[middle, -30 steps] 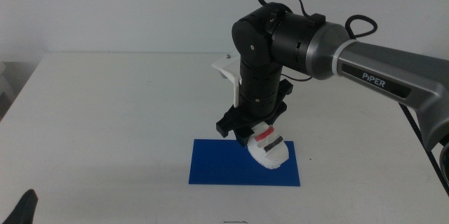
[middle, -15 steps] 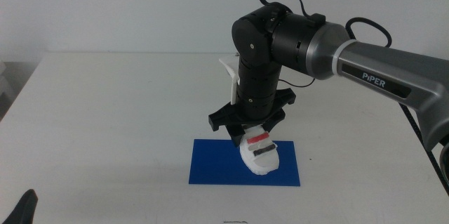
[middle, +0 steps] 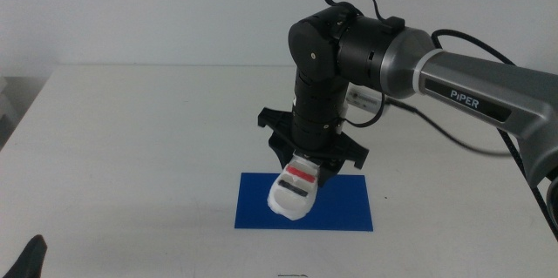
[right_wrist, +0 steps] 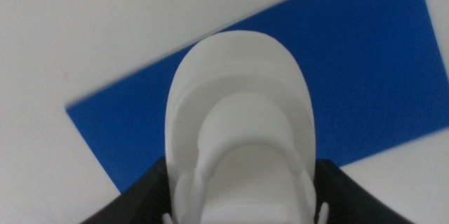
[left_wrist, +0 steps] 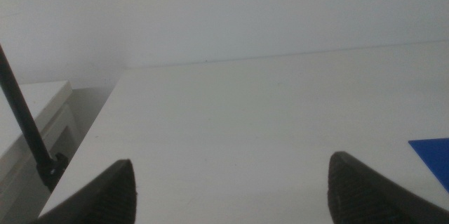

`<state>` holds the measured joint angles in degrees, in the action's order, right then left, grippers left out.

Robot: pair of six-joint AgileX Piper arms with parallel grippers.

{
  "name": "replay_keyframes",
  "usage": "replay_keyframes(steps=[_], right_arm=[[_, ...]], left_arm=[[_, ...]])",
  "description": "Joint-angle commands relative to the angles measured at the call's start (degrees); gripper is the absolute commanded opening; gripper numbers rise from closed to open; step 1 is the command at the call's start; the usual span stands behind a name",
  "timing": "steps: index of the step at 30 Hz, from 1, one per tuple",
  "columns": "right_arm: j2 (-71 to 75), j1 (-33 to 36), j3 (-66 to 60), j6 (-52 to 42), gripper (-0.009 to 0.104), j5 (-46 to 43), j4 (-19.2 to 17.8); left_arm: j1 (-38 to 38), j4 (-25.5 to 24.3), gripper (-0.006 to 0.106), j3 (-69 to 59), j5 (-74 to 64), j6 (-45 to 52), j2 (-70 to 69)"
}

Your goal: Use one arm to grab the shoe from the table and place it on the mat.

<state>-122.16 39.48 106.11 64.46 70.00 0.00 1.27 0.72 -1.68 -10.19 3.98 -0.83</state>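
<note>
The right arm (middle: 410, 56) reaches in from the right and points down over the dark blue mat (middle: 349, 210). My right gripper (middle: 312, 163) is shut on the white shoe (middle: 295, 189), which has a red and a dark strap. The shoe hangs tilted, toe down, over the mat's left part; I cannot tell whether it touches. In the right wrist view the shoe (right_wrist: 238, 126) sits between the jaws of my right gripper (right_wrist: 242, 199), above the mat (right_wrist: 365, 62). My left gripper (left_wrist: 231, 185) is open and empty, low at the front left (middle: 30, 259).
The white table (middle: 131, 139) stretches wide around the mat, with a wall behind it. The left wrist view shows the table's left edge (left_wrist: 98, 122), a corner of the mat (left_wrist: 435, 154) and a thin dark rod (left_wrist: 24, 122) beside the table.
The right wrist has turned and the shoe has swung from the mat's right part to its left part, its toe now pointing to the front left. The left arm has not moved.
</note>
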Motion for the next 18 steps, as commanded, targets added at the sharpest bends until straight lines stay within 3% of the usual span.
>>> replay_keyframes(steps=[1,5,12,18], right_arm=[[3.8,-0.1,1.9,10.5,-0.001,1.1,-1.1],[3.8,-0.1,1.9,17.2,-0.001,1.3,-1.4],[3.8,-0.1,1.9,18.7,-0.001,1.2,-6.4],[3.6,-0.1,1.9,20.4,-0.001,1.5,-7.0]], left_arm=[[0.3,0.5,0.094,0.2,4.8,-0.8,-0.9],[0.3,0.5,0.094,0.2,4.8,-0.8,-0.9],[0.3,0.5,0.094,0.2,4.8,-0.8,-0.9],[0.3,0.5,0.094,0.2,4.8,-0.8,-0.9]])
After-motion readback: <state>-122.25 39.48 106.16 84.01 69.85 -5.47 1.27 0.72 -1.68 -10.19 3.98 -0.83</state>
